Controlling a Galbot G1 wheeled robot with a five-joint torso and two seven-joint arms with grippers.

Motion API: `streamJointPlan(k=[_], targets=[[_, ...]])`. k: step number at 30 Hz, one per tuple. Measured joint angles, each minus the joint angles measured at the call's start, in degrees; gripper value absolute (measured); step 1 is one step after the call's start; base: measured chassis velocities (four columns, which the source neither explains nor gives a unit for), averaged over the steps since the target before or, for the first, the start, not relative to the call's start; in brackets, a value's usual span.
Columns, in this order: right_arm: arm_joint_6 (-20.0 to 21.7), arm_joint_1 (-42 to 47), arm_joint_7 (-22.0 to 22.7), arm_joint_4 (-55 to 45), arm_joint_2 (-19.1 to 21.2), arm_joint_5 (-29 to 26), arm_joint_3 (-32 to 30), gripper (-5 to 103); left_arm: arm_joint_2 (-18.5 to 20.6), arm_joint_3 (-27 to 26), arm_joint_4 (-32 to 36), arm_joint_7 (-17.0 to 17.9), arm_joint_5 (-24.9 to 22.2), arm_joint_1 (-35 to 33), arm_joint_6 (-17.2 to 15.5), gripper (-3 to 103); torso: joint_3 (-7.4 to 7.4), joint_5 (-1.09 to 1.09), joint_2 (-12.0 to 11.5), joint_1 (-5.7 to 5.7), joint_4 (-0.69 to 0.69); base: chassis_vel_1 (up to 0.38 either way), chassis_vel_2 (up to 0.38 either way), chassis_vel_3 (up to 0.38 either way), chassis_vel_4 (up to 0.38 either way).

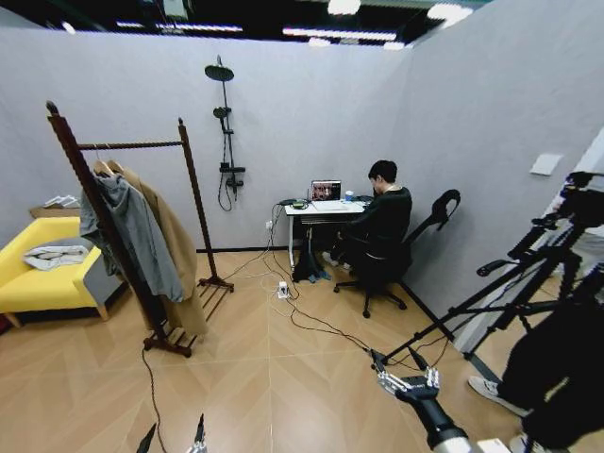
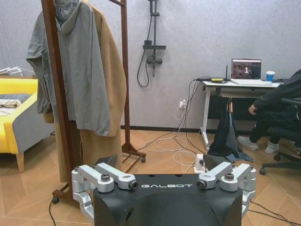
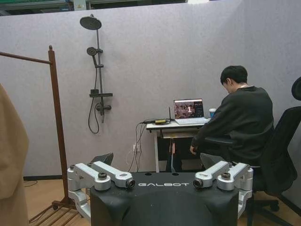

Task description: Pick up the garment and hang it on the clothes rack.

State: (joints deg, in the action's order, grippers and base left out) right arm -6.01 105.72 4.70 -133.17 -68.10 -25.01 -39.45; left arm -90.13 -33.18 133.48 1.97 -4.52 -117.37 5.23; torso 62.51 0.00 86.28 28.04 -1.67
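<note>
The left gripper (image 1: 175, 440) is held low, over bare wooden floor (image 1: 283, 377), with its jaws spread wide and nothing between them. In the left wrist view its two dark fingertips (image 2: 106, 162) stand well apart.

The right gripper (image 1: 408, 382) sits level with it, out to its right and above the floor. It is likewise open and empty.

The clothes rack (image 1: 123, 146) stands ahead of the left gripper and off to its left. A grey hooded jacket (image 1: 132, 226) and a long tan coat (image 1: 181, 260) hang from its top bar.

The garment (image 2: 225, 136) hangs at the front of a white desk (image 1: 321, 209), well ahead of both grippers and nearer the right one (it reads as dark cloth reaching the floor; no print can be made out). Neither gripper touches it.
</note>
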Motion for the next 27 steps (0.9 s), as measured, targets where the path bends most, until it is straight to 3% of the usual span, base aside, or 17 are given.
streamJointPlan(k=[27], targets=[[0.0, 0.0, 0.0, 0.0, 0.0, 0.0, 0.0, 100, 0.0, 0.0, 0.0, 0.0, 0.0, 0.0, 0.0, 100, 0.0, 0.0, 0.0, 0.0, 0.0, 0.0, 0.0, 0.0, 0.0]])
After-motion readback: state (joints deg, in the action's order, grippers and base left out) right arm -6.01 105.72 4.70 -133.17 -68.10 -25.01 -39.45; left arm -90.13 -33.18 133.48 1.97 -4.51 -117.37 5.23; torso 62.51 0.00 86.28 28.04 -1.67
